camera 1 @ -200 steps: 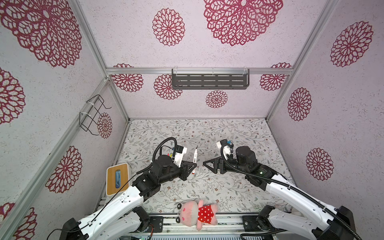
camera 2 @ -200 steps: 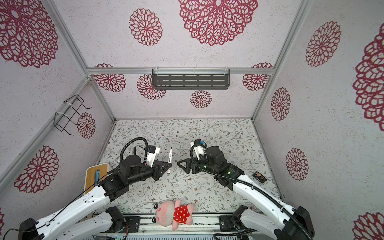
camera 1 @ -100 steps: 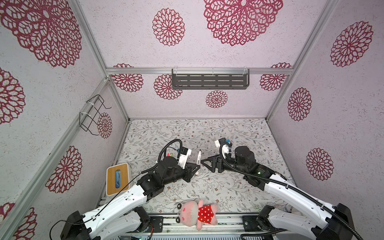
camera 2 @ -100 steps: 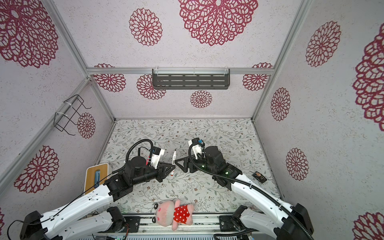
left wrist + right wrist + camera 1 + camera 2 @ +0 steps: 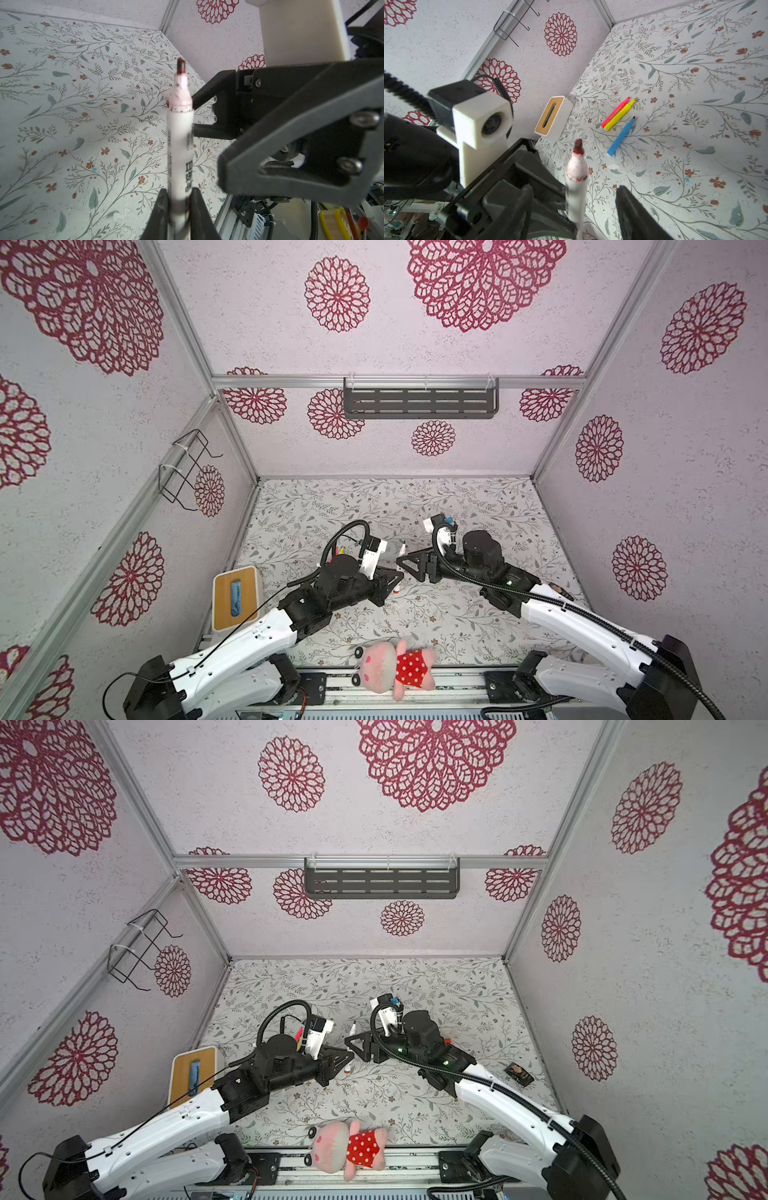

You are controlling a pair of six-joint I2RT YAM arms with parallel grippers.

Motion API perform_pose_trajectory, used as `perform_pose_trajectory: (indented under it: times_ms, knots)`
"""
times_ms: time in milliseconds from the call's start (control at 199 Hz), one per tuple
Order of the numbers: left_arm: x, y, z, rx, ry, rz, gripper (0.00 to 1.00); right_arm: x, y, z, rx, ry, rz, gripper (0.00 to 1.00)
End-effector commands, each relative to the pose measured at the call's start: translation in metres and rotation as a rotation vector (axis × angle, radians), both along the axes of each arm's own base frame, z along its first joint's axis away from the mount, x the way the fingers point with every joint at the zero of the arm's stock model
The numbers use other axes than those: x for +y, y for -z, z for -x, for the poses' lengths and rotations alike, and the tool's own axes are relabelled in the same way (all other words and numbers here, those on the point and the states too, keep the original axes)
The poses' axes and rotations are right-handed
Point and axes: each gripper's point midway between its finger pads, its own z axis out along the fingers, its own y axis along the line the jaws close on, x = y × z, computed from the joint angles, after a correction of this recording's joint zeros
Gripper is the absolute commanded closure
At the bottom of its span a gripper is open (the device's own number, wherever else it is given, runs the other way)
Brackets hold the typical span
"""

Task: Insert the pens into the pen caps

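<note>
Floral-printed sheet (image 5: 457, 506), grey sprigs with small rust flowers, covered the whole table. Walls (image 5: 336, 294): pale, textured, stamped with crimson rosettes, joined by aluminium posts. Back wall: one dark slotted shelf (image 5: 419, 402). Left wall: one black wire rack (image 5: 187, 468).

Containers: one white box (image 5: 222, 605) with a wooden top, at the sheet's left edge. A blue item (image 5: 235, 598) sat in its slot; I could not tell what it was.

Task items:
- White-barrelled pen (image 5: 180, 145): uncapped, its red-stained nib bare. It was clamped by the lower barrel in my left gripper (image 5: 179, 193) and raised over mid-table.
- My right gripper (image 5: 575, 189): jaws apart, straddling that pen's upper barrel. Both fingers stood clear of the barrel.
- Pink-red pen (image 5: 614, 113) and yellow pen (image 5: 620, 115): lying side by side, touching, on my left side near the box.
- Blue pen (image 5: 622, 136): just beside those two. All three were uncapped.

Edges: a plush toy (image 5: 395, 668) in a red spotted dress lay across the front edge, partly on the rail (image 5: 457, 686). A small dark object (image 5: 518, 1074) lay near the right edge, beside my right arm. Bare sheet ran from both grippers to the back wall.
</note>
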Motion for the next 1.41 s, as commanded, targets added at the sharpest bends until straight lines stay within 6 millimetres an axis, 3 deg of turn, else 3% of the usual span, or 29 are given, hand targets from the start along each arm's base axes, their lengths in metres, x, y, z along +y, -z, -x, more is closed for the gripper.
perform_pose_trajectory:
  times_ms: [0,186,932,1002,1033,1098,1159,1405]
  knots:
    - [-0.007,-0.017,-0.001,-0.044,0.004,0.036,0.90,0.007,-0.027,-0.001,-0.049,-0.009,-0.068,0.39]
    - [-0.009,-0.016,0.001,-0.046,0.004,0.031,0.90,0.010,-0.024,-0.001,-0.038,-0.007,-0.077,0.53]
    - [-0.012,-0.022,0.000,-0.062,0.000,0.051,0.89,0.010,-0.008,0.005,-0.012,-0.001,-0.055,0.86]
    - [-0.013,-0.022,0.002,-0.057,0.013,0.050,0.83,0.009,-0.010,0.005,-0.018,0.000,-0.059,0.87]
    - [-0.013,-0.021,0.003,-0.055,0.016,0.049,0.75,0.009,-0.010,0.004,-0.020,0.001,-0.058,0.88]
    - [-0.014,-0.021,0.005,-0.054,0.030,0.046,0.49,0.008,-0.011,0.005,-0.023,0.000,-0.058,0.88]
    - [-0.014,-0.019,0.006,-0.055,0.037,0.024,0.35,0.007,-0.012,0.005,-0.030,0.004,-0.054,0.88]
    - [-0.017,-0.013,0.012,-0.035,0.089,-0.036,0.35,0.007,-0.021,0.007,-0.052,-0.004,-0.067,0.89]
